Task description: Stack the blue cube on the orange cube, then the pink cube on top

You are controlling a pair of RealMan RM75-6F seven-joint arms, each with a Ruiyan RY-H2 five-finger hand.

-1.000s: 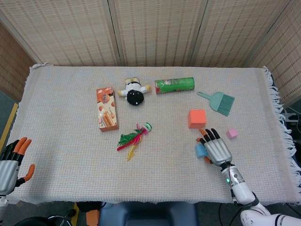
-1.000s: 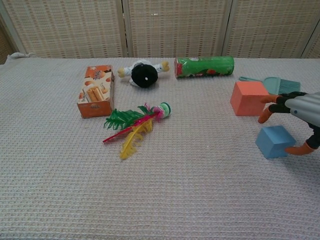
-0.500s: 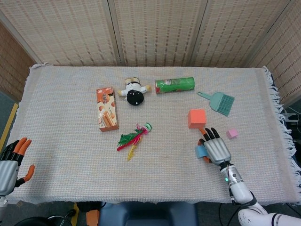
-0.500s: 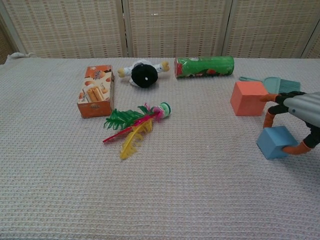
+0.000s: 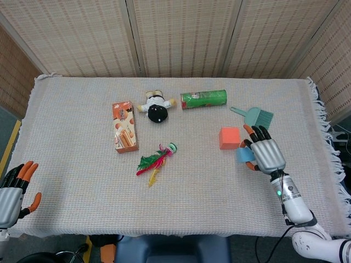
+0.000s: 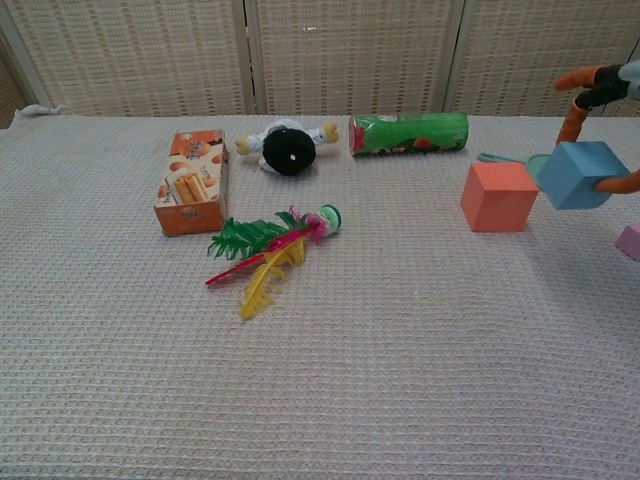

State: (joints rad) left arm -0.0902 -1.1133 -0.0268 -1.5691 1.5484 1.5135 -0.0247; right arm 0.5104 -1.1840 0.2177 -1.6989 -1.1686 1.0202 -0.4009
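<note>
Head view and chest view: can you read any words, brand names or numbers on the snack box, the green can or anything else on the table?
No text can be read in either view.
Orange snack box: printing and a picture of biscuit sticks, lettering too small and blurred.
Green can: lying on its side, red and white label marks, blurred.
Blue cube in the right hand, orange cube, pink cube: no markings visible.

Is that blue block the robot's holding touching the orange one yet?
Apart. In the chest view the blue cube hangs off the table in the right hand, with cloth showing between it and the orange cube.
</note>
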